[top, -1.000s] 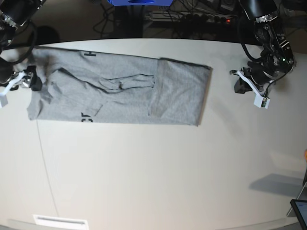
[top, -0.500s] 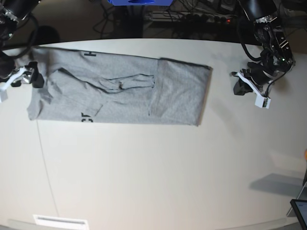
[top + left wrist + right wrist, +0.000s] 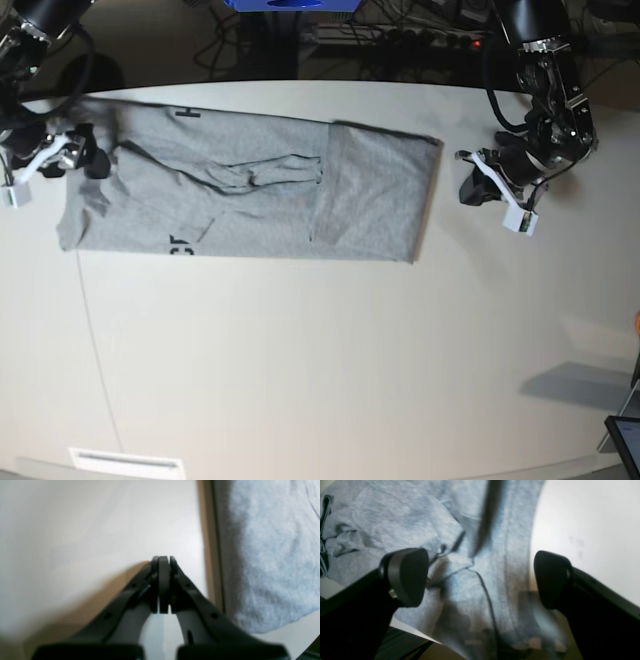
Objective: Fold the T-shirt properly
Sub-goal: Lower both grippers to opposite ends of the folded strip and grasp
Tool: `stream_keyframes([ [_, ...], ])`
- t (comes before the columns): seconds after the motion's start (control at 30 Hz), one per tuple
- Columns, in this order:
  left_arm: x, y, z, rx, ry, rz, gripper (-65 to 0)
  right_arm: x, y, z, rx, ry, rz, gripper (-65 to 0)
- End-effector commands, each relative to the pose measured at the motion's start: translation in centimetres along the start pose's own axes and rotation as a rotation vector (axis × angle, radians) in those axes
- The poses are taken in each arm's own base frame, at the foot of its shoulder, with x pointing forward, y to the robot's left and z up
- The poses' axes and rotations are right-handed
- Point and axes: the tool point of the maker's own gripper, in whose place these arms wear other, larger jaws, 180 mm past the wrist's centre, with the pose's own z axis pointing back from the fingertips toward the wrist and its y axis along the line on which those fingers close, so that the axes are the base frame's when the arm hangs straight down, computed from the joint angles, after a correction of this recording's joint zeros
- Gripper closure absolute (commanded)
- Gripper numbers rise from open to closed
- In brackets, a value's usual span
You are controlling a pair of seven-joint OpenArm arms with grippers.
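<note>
The grey T-shirt (image 3: 250,210) lies flat on the white table (image 3: 350,360) as a long band. Its right end is folded over, and black letters show at its edges. My right gripper (image 3: 88,157) hovers open over the shirt's left end. In the right wrist view that gripper (image 3: 478,578) has wrinkled grey cloth (image 3: 475,600) below its spread fingers (image 3: 405,577), and nothing is held. My left gripper (image 3: 468,190) is shut and empty just right of the shirt's folded end. In the left wrist view its shut tips (image 3: 163,561) sit over bare table, with the shirt's edge (image 3: 270,555) alongside.
Cables and a power strip (image 3: 400,35) run beyond the table's far edge, next to a blue object (image 3: 290,4). A white label (image 3: 125,463) lies at the front left edge. A dark device (image 3: 625,440) pokes in at the lower right corner.
The left gripper has slid left, closer to the shirt's folded right end. The right gripper has moved right, over the shirt's left end. The shirt has not shifted.
</note>
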Motion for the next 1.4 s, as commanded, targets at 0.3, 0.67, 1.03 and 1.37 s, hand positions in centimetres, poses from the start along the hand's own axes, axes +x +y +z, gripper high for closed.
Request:
stream_keyframes([
  [0.3, 0.3, -0.7, -0.3, -0.017, 0.008, -0.047, -0.5, -1.9, 2.6, -0.9, 0.076, 0.074, 0.024, -65.0],
  [0.67, 0.2, -0.8, -0.4, -0.019, 0.007, -0.042, -0.5, -1.9, 2.7, -1.0, 0.081, 0.076, 0.023, -35.1],
  [1.03, 0.1, -0.8, -0.5, -0.022, 0.009, -0.040, -0.5, -0.5, 2.9, -1.3, 0.086, 0.051, 0.042, -0.6],
  [1.37, -0.8, -3.8, -2.0, -0.101, 0.053, -0.086, -0.5, 1.3, 6.0, -1.9, 0.136, 0.021, 0.187, -0.1],
])
